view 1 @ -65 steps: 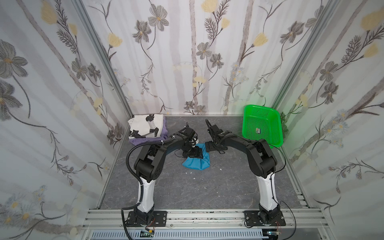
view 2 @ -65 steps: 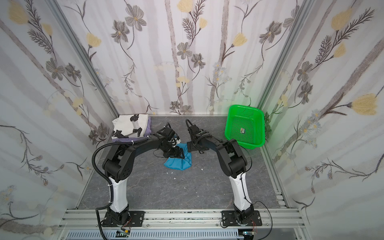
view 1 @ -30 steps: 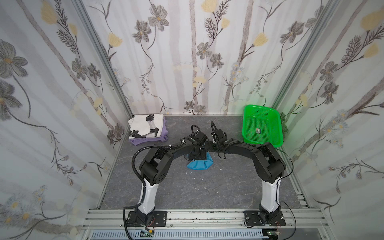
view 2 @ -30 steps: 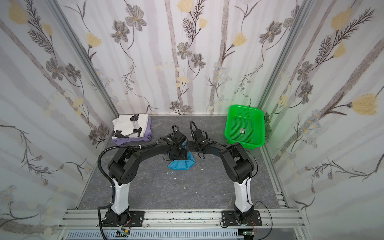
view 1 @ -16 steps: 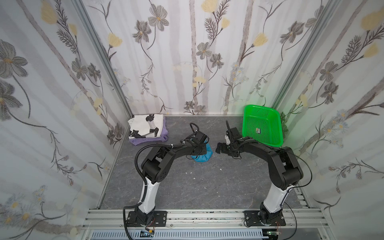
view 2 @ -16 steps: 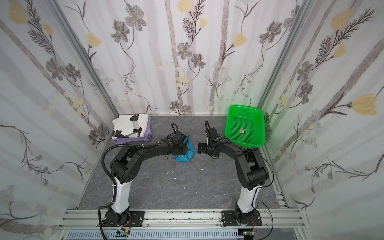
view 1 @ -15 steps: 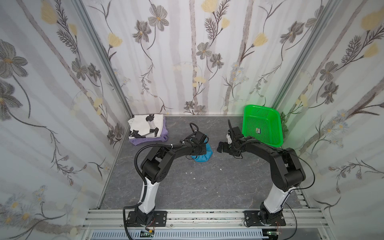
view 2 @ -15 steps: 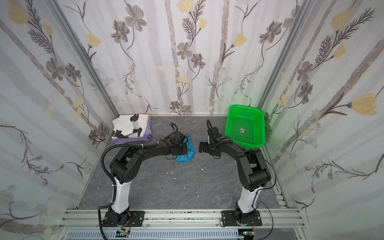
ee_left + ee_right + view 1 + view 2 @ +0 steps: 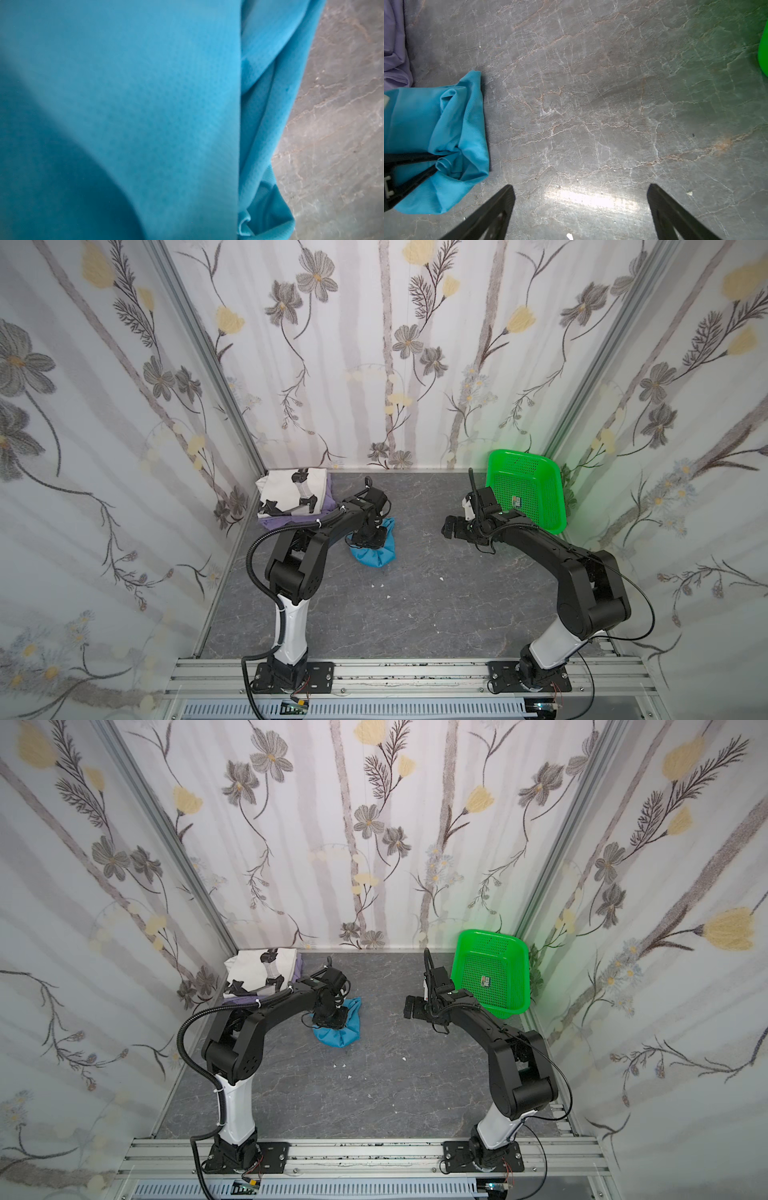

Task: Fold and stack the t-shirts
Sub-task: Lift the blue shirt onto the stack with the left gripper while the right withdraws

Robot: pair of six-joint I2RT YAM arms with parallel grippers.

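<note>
The teal-blue t-shirt [image 9: 376, 560] [image 9: 343, 1036] lies bunched on the grey table, left of centre. My left gripper [image 9: 368, 535] [image 9: 330, 1017] sits on top of it. In the right wrist view its black fingers [image 9: 415, 164] are shut on a fold of the teal cloth [image 9: 456, 124]. Teal fabric [image 9: 145, 104] fills the left wrist view and hides the jaws there. The white printed t-shirt [image 9: 291, 489] [image 9: 259, 969] lies folded on the lavender t-shirt [image 9: 278, 524] [image 9: 239, 1002] in the far left corner. My right gripper [image 9: 451, 526] [image 9: 580, 187] stands open over bare table.
A green perforated basket [image 9: 523, 472] [image 9: 494, 957] leans in the far right corner, just behind my right arm. Small white crumbs [image 9: 380, 585] lie on the table in front of the teal shirt. Patterned walls close in three sides.
My left gripper closed on the teal shirt and dragged it left toward the folded stack. My right gripper drew back to the right, away from the shirt, still open.
</note>
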